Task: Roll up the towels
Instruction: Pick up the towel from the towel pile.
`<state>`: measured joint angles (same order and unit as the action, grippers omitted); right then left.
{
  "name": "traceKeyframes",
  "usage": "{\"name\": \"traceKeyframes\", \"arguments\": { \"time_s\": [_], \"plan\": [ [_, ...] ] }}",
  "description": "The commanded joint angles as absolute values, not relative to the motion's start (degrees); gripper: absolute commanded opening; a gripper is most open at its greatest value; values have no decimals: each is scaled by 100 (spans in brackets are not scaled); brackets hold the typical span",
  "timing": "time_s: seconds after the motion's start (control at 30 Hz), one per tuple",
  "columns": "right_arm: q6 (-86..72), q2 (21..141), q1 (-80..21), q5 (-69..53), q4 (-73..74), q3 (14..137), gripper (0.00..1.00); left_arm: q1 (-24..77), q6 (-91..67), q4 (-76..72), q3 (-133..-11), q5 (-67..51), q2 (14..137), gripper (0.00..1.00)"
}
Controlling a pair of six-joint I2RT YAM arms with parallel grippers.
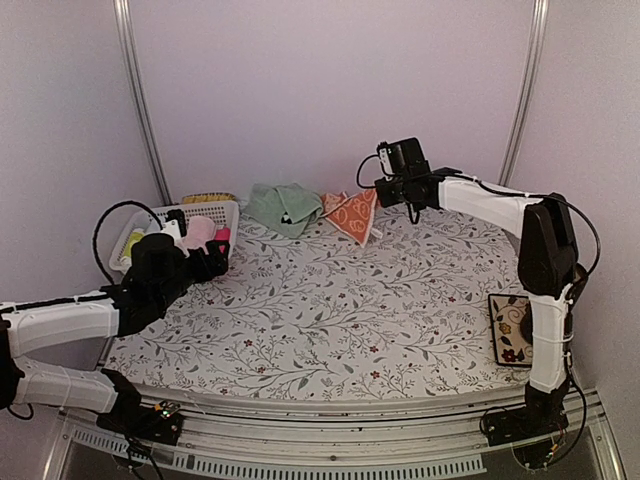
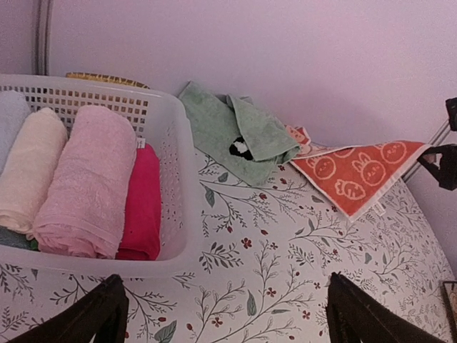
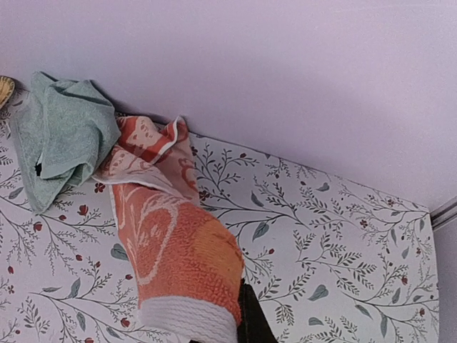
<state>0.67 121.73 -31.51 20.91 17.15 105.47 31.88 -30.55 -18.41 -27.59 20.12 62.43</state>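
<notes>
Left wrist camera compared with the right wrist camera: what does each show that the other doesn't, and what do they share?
Only the left wrist view shows the white basket holding rolled towels, plus the left gripper, open and empty. Only the right wrist view shows the orange towel up close, its white hem bunched at the right gripper. Both show that orange towel, the crumpled green towel and the floral tablecloth.

Floral-print table (image 1: 330,320). White basket (image 1: 215,207) at back left. Green towel (image 1: 280,207) crumpled at back centre. Orange towel (image 1: 350,215) touches it on the right, one end raised off the surface. Dark flowered square (image 1: 510,328) at right edge.
</notes>
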Motion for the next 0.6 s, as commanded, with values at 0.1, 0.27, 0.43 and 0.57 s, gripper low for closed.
{"name": "traceKeyframes", "arguments": {
  "time_s": [0.1, 0.27, 0.43, 0.57],
  "plan": [
    [618, 11391, -3270, 2781, 1902, 10620, 2, 3300, -3042, -1917, -2941, 1903, 6343, 97],
    [982, 10766, -3436, 3141, 1919, 10486, 2, 3331, -3016, -1902, -2986, 1881, 6419, 97],
    [1093, 10067, -3588, 3192, 1989, 10319, 2, 3368, -2989, -1871, -3047, 1894, 6530, 97],
    [1148, 9661, -3738, 3146, 2084, 10229, 2, 3413, -2903, -1866, -3135, 1964, 6707, 97]
  ]
}}
